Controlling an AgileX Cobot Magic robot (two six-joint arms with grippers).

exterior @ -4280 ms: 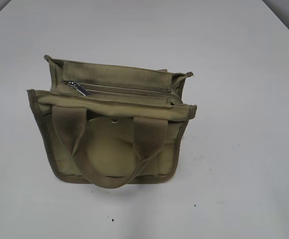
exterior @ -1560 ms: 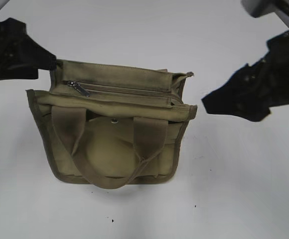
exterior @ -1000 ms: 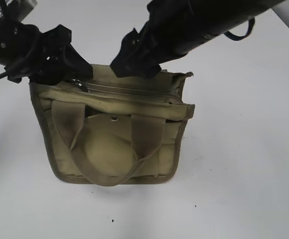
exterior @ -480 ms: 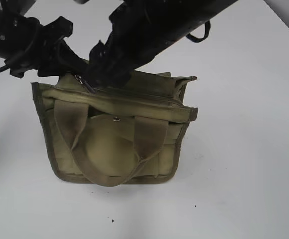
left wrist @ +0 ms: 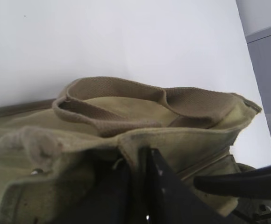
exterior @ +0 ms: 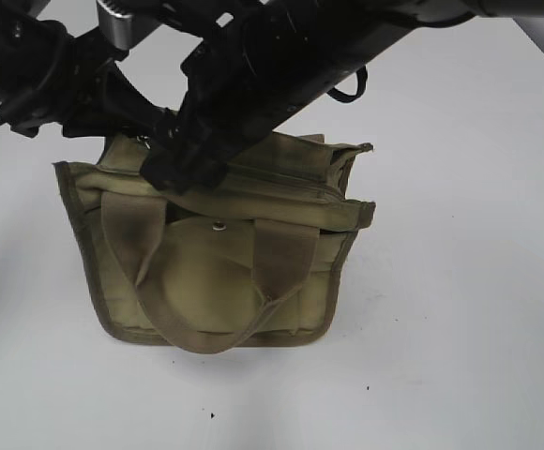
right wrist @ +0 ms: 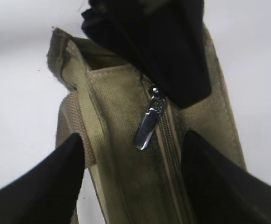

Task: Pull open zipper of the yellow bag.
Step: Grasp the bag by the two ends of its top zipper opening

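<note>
We see a small boxy tote of dull khaki-yellow canvas (exterior: pixel 216 272), trimmed in darker olive, standing on the plain white worktop (exterior: pixel 460 309) a little toward nine o'clock of the exterior view's centre. Its wide webbing loop handle (exterior: pixel 206 309) hangs down the front face, and a small round silver snap button (exterior: pixel 218 225) sits just under the top edge.

Our left gripper (left wrist: pixel 135 186) comes in from ten o'clock and meets the bag's top corner at that end. In the left wrist view its black fingers (left wrist: pixel 161 186) stand close together with a fold of the canvas edge pinched between them, so we read them as clamped on the bag's fabric.

Our right gripper (right wrist: pixel 133 186) reaches across from one o'clock and hangs over the top of the bag. In the right wrist view its fingers (right wrist: pixel 42 186) stand wide apart, one at either side of the long olive-tan zipper line (right wrist: pixel 170 144), and they most likely press on the canvas between them. The small silver metal pull tab (right wrist: pixel 147 123) lies tilted on the cloth just beside the zipper line, between the two open fingers and right under the dark tip of the left gripper. From the tab toward six o'clock in that view the zipper teeth look closed. In the exterior view the arms hide most of the tab.
</note>
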